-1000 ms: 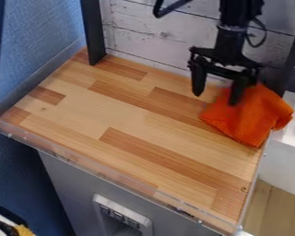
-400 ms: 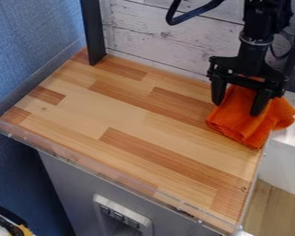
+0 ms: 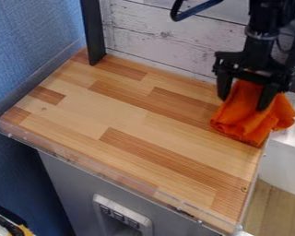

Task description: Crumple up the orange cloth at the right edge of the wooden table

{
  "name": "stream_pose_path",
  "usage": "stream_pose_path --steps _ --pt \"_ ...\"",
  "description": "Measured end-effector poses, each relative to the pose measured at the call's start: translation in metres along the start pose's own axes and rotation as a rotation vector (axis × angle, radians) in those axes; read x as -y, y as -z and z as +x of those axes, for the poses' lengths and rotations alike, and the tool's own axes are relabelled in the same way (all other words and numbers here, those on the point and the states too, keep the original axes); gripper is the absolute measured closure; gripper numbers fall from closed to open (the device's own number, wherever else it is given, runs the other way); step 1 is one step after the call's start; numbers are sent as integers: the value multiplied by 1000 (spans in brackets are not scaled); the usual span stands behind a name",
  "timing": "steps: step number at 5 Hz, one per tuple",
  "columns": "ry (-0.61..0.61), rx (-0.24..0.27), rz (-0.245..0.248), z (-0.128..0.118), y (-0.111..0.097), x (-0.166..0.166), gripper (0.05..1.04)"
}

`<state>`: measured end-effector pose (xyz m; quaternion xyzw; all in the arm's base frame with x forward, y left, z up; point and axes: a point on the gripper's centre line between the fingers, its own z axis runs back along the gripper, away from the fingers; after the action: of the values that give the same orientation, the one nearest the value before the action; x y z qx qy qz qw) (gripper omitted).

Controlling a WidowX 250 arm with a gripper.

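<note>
Read as a clock face around the middle of the wooden counter [image 3: 113,108], a blue wall [image 3: 36,41] rises at ten o'clock, and a partly visible black, white and yellow object [image 3: 11,225] sits between seven and eight. A dark post [image 3: 92,32] stands at the counter's back edge near eleven, with a whitewashed plank wall [image 3: 156,39] behind the counter at twelve. A clear strip [image 3: 101,170] runs along the front edge from nine to five, above a grey panel [image 3: 70,184] with a pale switch unit [image 3: 122,215] at six. The black gripper [image 3: 244,104] hangs down at two o'clock, its fingers apart and pointing down at the crumpled orange cloth [image 3: 251,120], part of which lies between them. The cloth is by the right edge, at three o'clock, beside a white surface [image 3: 285,161].
</note>
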<state>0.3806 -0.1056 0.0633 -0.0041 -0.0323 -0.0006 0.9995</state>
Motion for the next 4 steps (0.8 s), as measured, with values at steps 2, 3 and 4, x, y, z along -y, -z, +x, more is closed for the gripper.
stream_pose_path --steps 2,3,4 --pt "9 -29 -2 5 2 3 85" --pt "14 -47 3 8 9 4 85" --pt "17 -69 4 9 11 4 85"
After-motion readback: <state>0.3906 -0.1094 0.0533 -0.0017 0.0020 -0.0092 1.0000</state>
